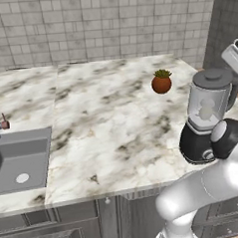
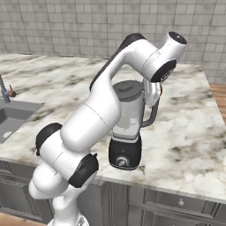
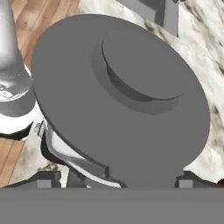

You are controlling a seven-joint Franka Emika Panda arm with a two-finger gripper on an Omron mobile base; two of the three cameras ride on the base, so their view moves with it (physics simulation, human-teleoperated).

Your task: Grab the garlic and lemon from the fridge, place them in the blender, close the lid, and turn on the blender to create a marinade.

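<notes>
Hovering right over the lid, I am holding my gripper spread wide, fingertips flanking its near edge; the lid is sitting on the blender near the counter's front edge, potted plant beyond

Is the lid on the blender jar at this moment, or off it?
On. The lid sits flat across the top of the blender jar, and the hand view shows it covering the jar mouth.
</notes>
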